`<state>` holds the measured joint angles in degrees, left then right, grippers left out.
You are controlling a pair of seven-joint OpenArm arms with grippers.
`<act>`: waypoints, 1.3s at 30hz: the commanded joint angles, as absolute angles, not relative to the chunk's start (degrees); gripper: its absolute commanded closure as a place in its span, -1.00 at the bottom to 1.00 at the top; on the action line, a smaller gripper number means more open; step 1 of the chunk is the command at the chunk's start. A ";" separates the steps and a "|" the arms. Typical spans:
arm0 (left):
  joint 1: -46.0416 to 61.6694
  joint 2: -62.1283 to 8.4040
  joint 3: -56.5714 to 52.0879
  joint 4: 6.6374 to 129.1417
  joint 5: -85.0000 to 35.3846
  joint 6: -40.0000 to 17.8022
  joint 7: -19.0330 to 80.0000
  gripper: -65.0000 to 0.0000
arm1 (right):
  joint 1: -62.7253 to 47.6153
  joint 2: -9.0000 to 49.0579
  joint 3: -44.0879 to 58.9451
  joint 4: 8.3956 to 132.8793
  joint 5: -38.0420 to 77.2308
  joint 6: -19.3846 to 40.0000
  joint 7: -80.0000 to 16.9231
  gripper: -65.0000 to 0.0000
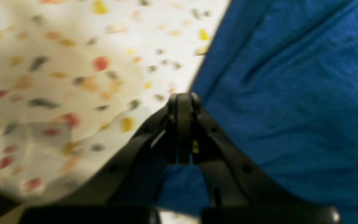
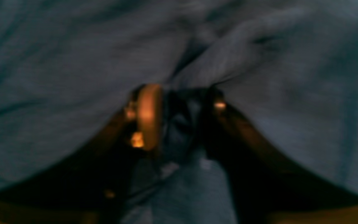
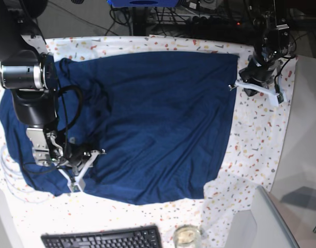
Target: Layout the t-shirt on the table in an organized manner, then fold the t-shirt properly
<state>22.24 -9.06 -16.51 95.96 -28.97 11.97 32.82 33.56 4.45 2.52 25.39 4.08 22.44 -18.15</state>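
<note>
The dark blue t-shirt lies spread over the speckled table, smoother on its right half and rumpled toward the left. In the base view my left gripper sits at the shirt's upper right edge. The left wrist view shows that left gripper shut, tips right on the line between the t-shirt and the table, with no cloth visible between the pads. My right gripper rests on the shirt's lower left part. The blurred right wrist view shows the right gripper closing on a bunched ridge of the t-shirt.
A black keyboard and a small glass stand at the front edge. A grey panel rises at the front right corner. Cables and gear crowd the far side behind the table. My right arm's bulky body overhangs the shirt's left sleeve.
</note>
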 commanded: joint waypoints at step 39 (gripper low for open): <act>30.29 -9.80 -35.91 97.89 -29.14 10.51 31.96 1.00 | 4.18 -7.34 -33.54 87.43 4.53 24.66 -44.79 0.01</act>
<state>29.87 -9.21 -35.79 96.82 -28.77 11.16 32.73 3.11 -6.63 -33.69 86.04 3.90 24.49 -46.04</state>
